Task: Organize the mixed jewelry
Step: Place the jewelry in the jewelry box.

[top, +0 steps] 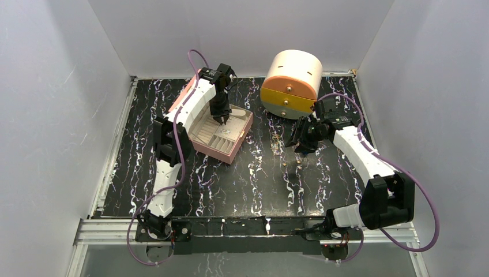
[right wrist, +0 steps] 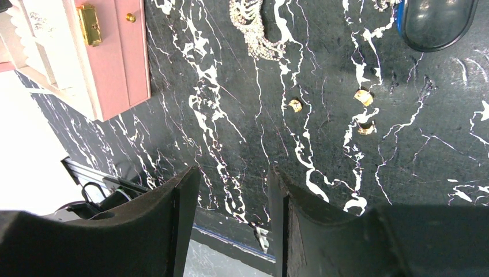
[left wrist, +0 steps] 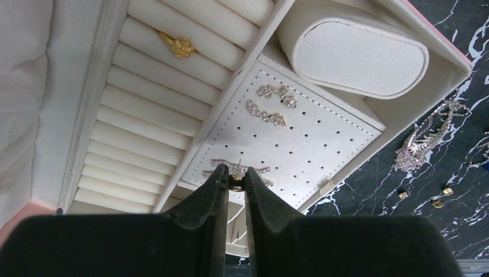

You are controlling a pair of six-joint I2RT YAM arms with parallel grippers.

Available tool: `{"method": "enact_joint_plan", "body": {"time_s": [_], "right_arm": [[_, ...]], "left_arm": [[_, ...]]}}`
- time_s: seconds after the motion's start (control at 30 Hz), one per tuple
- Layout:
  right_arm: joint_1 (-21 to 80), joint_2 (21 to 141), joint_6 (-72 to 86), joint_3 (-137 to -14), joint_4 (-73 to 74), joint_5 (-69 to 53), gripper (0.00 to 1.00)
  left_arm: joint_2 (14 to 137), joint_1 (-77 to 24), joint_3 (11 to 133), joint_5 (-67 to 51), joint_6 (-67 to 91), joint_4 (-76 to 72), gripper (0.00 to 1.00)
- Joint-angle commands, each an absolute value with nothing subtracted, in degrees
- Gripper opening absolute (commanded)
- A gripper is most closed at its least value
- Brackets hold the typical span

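The mixed jewelry is split between a pink jewelry box (top: 216,151) and the table. My left gripper (left wrist: 235,176) is shut on a small gold piece (left wrist: 236,184), held just over the box's perforated white earring pad (left wrist: 311,144). On that pad lie two sparkly earrings (left wrist: 277,95) and crystal bars (left wrist: 222,164). A gold clover ring (left wrist: 181,47) sits in the ring rolls. My right gripper (right wrist: 233,173) hangs open above the black marble table. Ahead of it lie three loose gold pieces (right wrist: 295,105) and a silver crystal piece (right wrist: 254,29).
A round cream and orange drawer box (top: 291,81) stands at the back, close to the right arm. A white cushion (left wrist: 357,52) fills one box compartment. A blue object (right wrist: 438,20) lies beyond the gold pieces. White walls close in the table on three sides.
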State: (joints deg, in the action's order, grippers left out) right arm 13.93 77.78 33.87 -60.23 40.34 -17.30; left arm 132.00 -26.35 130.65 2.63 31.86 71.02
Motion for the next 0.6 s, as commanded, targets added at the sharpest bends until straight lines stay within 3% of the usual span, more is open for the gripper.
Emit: {"method": "enact_joint_plan", "body": {"time_s": [0.0,0.57], "right_arm": [[13.88,77.89,32.75,-62.46,39.05,-17.60,0.55],[13.93,78.65,32.59,-63.50,39.20,-17.59,0.55]], "left_arm": [[131.72,-26.10,130.78,4.63,32.52,73.21,0.00],[134.52,-25.94,133.21,4.16,32.34,72.60,0.00]]}}
